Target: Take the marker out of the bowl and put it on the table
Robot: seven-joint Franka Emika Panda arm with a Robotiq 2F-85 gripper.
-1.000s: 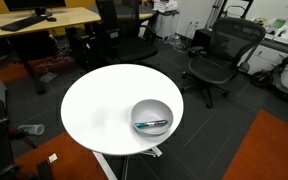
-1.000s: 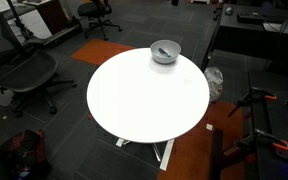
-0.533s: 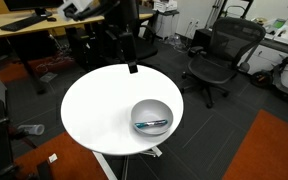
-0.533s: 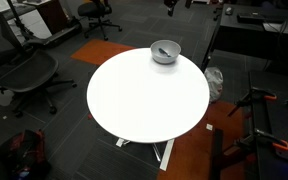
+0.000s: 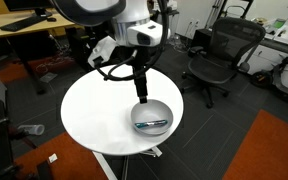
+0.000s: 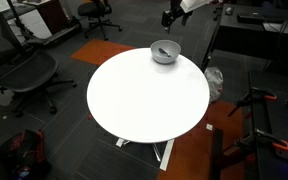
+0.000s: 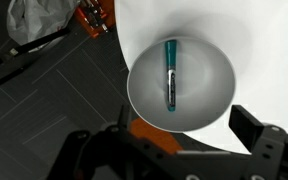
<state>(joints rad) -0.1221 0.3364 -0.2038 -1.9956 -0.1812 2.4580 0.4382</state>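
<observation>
Above the grey bowl on the round white table, gripper hangs with jaws spread; teal marker lies inside.

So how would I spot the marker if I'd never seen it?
Find the big round white table. Near its edge sits a grey bowl, and the marker lies inside it. It's the only thing in there, a thin blue-teal stick with one darker end.

The arm reaches down, gripper seemingly spread wide.
</observation>
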